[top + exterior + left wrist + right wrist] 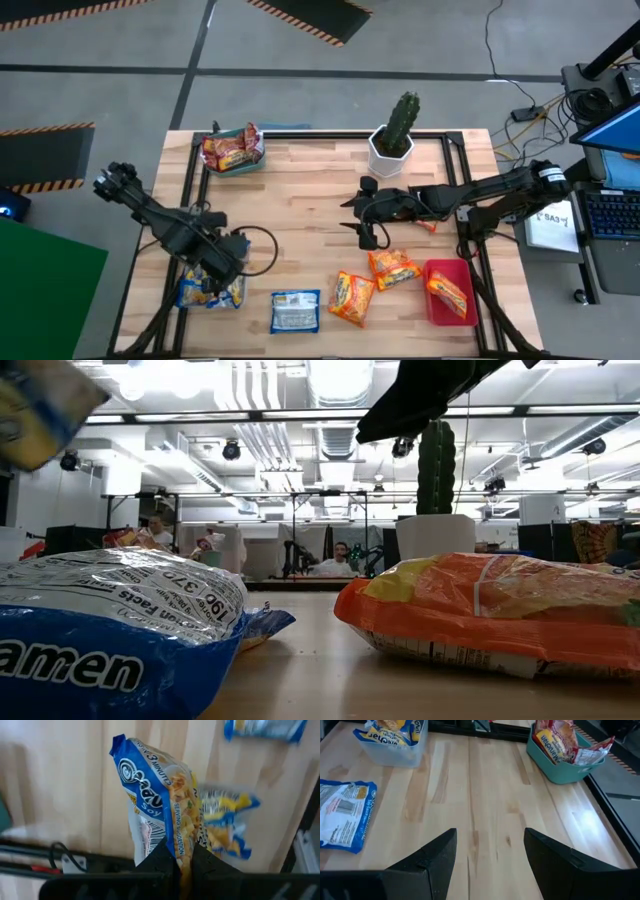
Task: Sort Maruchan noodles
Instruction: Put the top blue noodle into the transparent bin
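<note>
My left gripper (222,262) hangs at the near left, shut on a blue-yellow Maruchan packet (155,795). Below it stands a clear tray (208,292) holding more blue packets (227,822). One blue packet (295,311) lies flat on the table near the front edge. Two orange packets (352,298) (393,268) lie right of it. A third orange packet (448,293) lies in the red tray (432,305). Red packets (232,148) fill the teal tray (565,770) at the far left. My right gripper (364,228) hovers open above mid-table, nothing between its fingers (432,857). My left gripper pinches one short end of the blue packet (176,849) between its two fingers, which point down from above. The packet hangs edge-on below the fingers, lifted clear above the clear tray.
A cactus in a white pot (398,135) stands at the far edge, just behind my right arm. Black rails (470,215) run along the table's sides. Bare wood (300,215) lies open in the middle between the arms.
</note>
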Action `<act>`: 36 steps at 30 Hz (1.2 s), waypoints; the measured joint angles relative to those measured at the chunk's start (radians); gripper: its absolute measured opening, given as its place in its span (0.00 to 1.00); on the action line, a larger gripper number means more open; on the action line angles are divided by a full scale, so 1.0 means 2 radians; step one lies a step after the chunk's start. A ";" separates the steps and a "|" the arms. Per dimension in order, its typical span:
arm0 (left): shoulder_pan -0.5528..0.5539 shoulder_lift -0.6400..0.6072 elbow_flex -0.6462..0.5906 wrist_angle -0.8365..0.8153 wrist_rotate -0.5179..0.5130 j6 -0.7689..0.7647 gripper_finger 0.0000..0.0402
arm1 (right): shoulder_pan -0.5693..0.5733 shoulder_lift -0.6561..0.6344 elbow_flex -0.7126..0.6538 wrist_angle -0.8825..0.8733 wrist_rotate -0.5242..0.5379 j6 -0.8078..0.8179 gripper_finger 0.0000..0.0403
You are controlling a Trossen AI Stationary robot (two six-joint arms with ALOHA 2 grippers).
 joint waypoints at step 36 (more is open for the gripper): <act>0.001 0.001 -0.153 0.141 0.072 0.001 0.19 | 0.000 0.000 0.001 0.012 0.000 -0.013 0.55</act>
